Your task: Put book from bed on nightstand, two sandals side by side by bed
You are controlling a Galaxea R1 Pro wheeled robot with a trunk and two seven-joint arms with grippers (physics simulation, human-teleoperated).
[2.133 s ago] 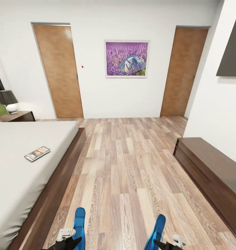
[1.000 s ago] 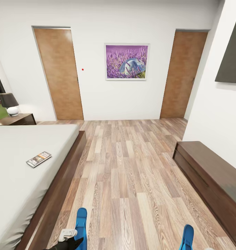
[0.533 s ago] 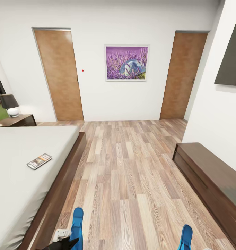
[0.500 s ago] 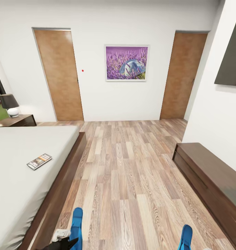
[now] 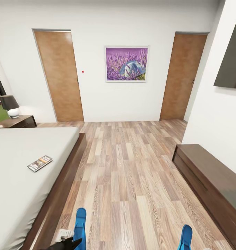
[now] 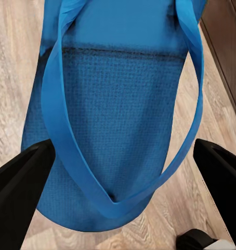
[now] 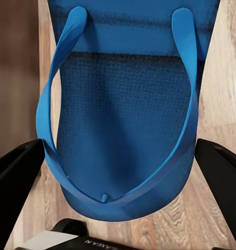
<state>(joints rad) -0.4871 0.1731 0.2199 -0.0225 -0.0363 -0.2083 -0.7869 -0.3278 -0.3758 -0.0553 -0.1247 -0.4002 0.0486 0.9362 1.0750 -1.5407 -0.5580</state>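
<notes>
Each blue sandal [image 6: 118, 120] [image 7: 126, 120] between own gripper's black fingers [image 6: 19, 182] [image 7: 16, 177].

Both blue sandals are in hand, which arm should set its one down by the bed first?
Left, probably. Its bright blue flat sandal hangs right beside the dark brown wooden bed frame, while the right arm's blue sandal is well across the wood-plank floor, nearer the long dark bench.

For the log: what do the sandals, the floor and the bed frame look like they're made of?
Sandals: probably foam or rubber, since the matte blue sole has a fine dimpled grain and smooth, slightly shiny straps. Floor: wood-look planks, perhaps laminate, with staggered boards, printed-looking grain and a low sheen. Bed frame: dark brown wood or veneer with faint grain and a satin look.
</notes>
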